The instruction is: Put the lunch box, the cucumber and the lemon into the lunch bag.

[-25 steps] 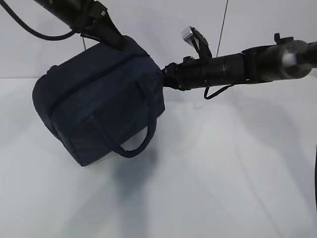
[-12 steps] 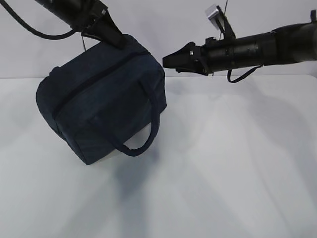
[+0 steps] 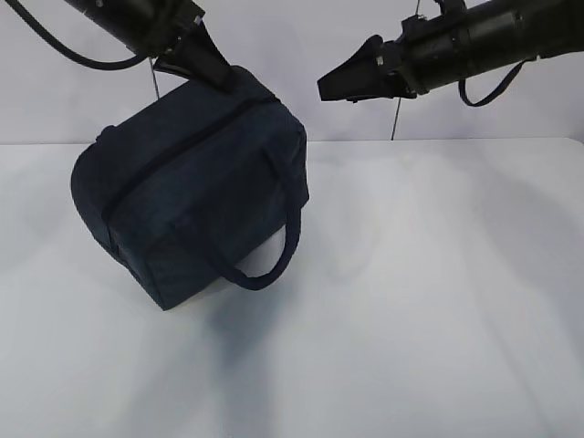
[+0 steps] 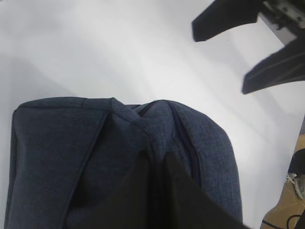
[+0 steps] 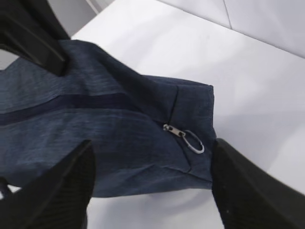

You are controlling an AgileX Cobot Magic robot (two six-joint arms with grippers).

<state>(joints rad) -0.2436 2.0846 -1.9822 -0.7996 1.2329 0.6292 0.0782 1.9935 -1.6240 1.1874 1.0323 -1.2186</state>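
Since the earlier frame, right gripper (image 3: 321,91) is sitting higher and farther right, clear of the lunch bag (image 3: 187,196), its jaws now spread wide and holding nothing. Left gripper (image 3: 222,78) is pinching the bag's top rear corner, fingers pressed together on the fabric, and the bag is hanging tilted with its lower corner touching the white table (image 3: 411,301). Zipper is running fully closed; its silver ring pull (image 5: 193,141) is lying at the end nearest the right gripper. No readable brand or writing is showing anywhere.
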